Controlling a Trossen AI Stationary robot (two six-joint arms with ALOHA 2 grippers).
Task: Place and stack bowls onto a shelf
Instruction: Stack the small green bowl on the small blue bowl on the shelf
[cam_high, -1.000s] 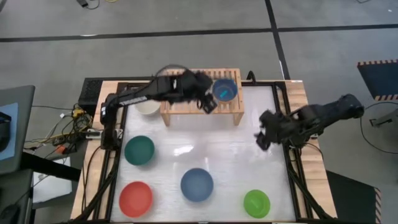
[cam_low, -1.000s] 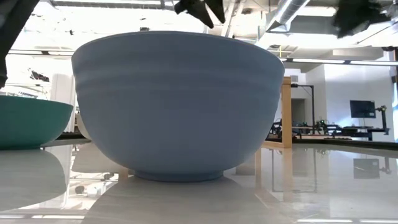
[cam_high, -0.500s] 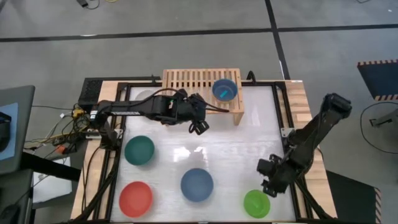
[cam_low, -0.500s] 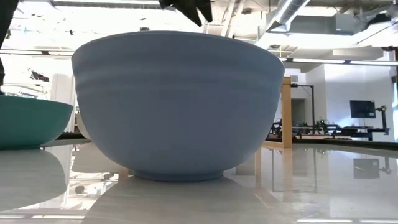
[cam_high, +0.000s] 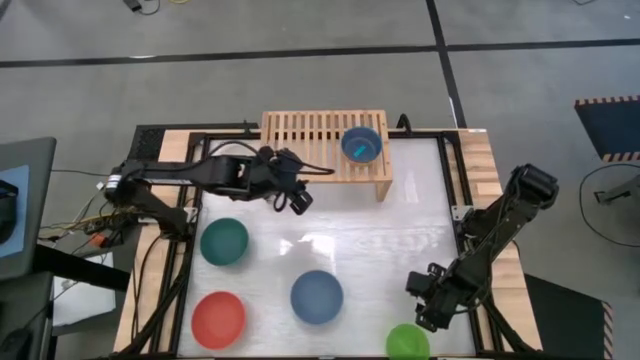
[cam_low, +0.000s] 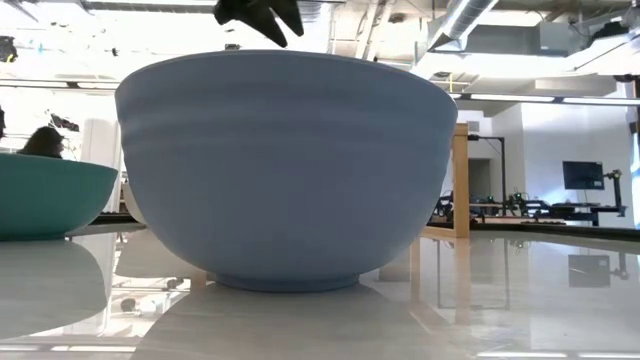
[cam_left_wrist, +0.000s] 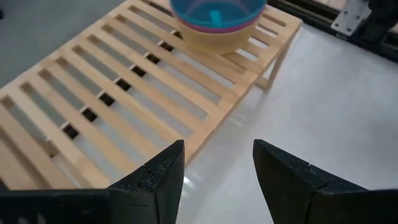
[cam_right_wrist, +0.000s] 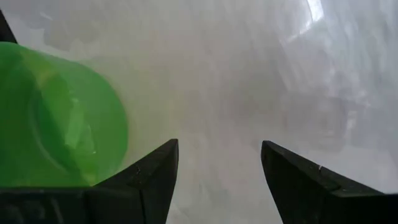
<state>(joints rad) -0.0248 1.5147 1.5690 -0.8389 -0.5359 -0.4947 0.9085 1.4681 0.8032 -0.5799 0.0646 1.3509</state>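
Your green bowl (cam_high: 407, 342) sits at the bottom edge of the high view, right of centre, on the white table (cam_high: 380, 230); the right gripper (cam_high: 428, 300) hangs just up and to the right of it, far nearer than the left one, so the coming grab is yours to make with the right arm; in the right wrist view the bowl (cam_right_wrist: 59, 118) lies off to one side of the two dark fingers (cam_right_wrist: 149, 180), not between them, and the jaws stand wide apart holding nothing; the bowl is round, so no long axis matters, only getting one finger over its rim. The left gripper (cam_high: 292, 196) hovers in the upper middle of the high view, just below the shelf (cam_high: 300, 135), jaws parted and empty. Count what you have: on the table five loose bowls, green, dark blue (cam_high: 317, 296), red (cam_high: 218, 317), teal and white; on the shelf's right end one stack (cam_high: 361, 146), cyan on top, with pink and yellow rims under it in the left wrist view; one shelf; two arms.
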